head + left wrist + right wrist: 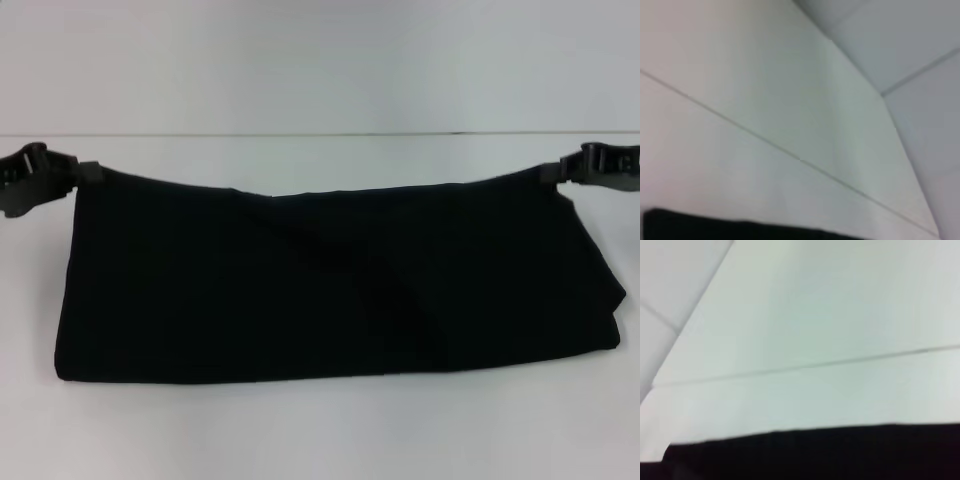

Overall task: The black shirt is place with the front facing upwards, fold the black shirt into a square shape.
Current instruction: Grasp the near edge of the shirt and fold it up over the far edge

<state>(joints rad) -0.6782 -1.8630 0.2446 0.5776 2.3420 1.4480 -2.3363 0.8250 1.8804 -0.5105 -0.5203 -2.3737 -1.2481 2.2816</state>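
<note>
Two grippers at work, one at each upper corner of the black shirt [330, 285]. Left gripper [82, 172] at the far left edge of the head view, fingers pinching the shirt's upper left corner, fabric pulled to a small point there. Right gripper [553, 172] at the far right edge, fingers pinching the upper right corner the same way. Both grippers sit at about the same height, well apart, with the shirt's top edge stretched between them and sagging a little in the middle.

Shirt is a wide dark band, folded over on itself, broad side to side and short front to back. Lower edge lies on the white bench [320, 430], running roughly straight across. Right end bulges out slightly past the gripped corner; left end drops almost straight down from the left gripper. Diagonal creases cross the middle. No lettering or label visible on the exposed side.

Left wrist view: pale surface with thin seam lines, a strip of the black shirt [740, 230] along one edge. Right wrist view: same pale surface, broader strip of black shirt [815, 455] along one edge. No fingers visible in either wrist view.
</note>
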